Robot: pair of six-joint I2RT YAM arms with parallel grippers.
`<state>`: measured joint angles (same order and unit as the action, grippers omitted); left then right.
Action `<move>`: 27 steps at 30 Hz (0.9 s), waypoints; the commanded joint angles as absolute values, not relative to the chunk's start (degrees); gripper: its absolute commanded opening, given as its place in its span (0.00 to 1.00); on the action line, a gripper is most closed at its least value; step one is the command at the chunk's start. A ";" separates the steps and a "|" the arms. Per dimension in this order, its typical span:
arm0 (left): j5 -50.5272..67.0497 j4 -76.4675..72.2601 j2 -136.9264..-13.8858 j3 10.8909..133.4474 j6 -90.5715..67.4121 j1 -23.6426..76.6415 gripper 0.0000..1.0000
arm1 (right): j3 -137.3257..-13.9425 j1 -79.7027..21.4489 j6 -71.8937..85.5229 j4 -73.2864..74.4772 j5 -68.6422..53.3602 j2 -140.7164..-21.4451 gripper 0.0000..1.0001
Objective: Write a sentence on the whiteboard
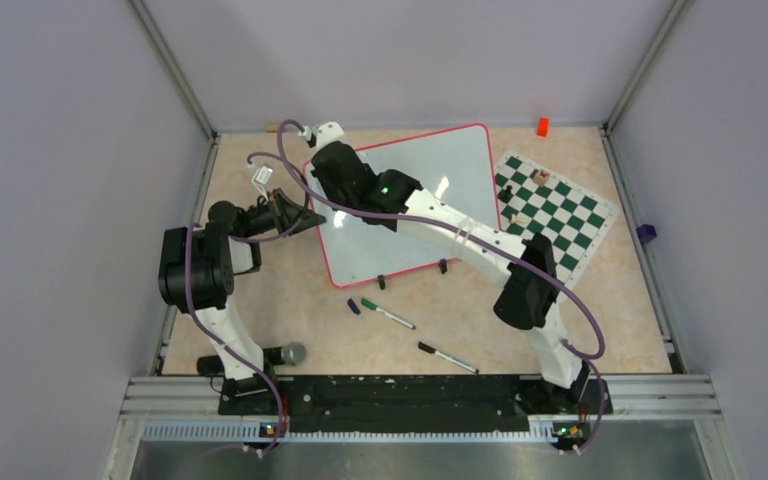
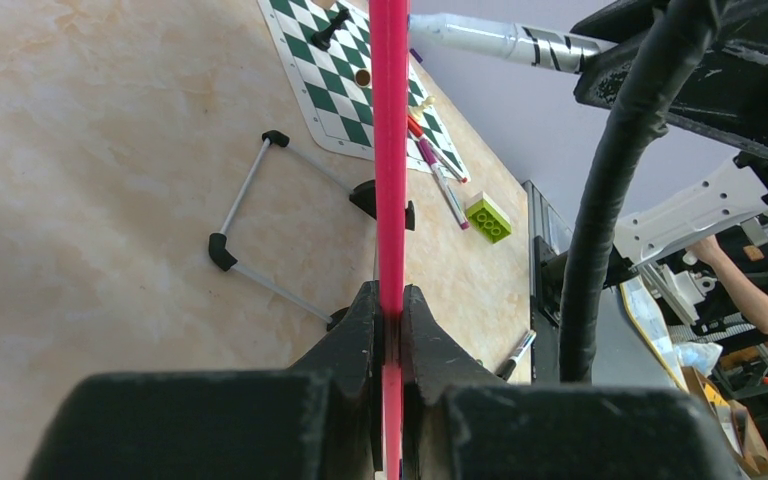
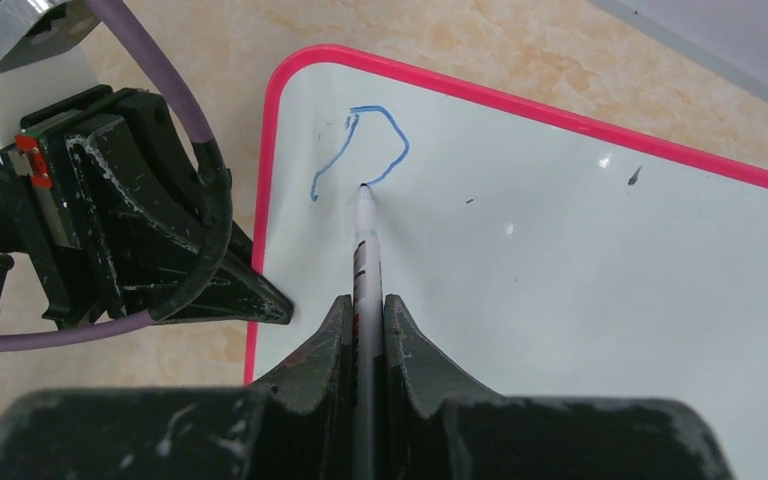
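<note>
The whiteboard [image 1: 455,160], white with a red frame, lies tilted in the middle of the table. My left gripper [image 1: 308,219] is shut on its left frame edge [image 2: 390,150], and the wrist view shows both fingers pinching the red rim at the left gripper [image 2: 391,322]. My right gripper [image 3: 365,315] is shut on a white marker [image 3: 366,250], near the board's far left corner [image 1: 322,152]. The marker tip touches the board [image 3: 580,280]. Of the sentence, only one blue looped stroke [image 3: 403,145] shows, ending at the tip.
A green-and-white chess mat [image 1: 555,210] with a few pieces lies right of the board. A green-capped marker [image 1: 388,314], a black marker [image 1: 447,358] and a blue cap [image 1: 353,307] lie near the front. An orange block [image 1: 542,126] sits at the back, and a green brick [image 2: 487,218] by more markers.
</note>
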<state>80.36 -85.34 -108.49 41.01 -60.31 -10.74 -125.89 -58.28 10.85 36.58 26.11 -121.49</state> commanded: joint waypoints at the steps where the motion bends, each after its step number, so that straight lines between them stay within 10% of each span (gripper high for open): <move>1: 80.90 -92.81 -105.93 41.09 -59.68 -10.46 0.00 | -125.67 -57.87 9.95 37.18 23.26 -118.83 0.00; 27: 80.92 -92.81 -105.87 40.91 -59.52 -10.44 0.00 | -115.83 -57.52 10.81 25.71 18.59 -109.39 0.00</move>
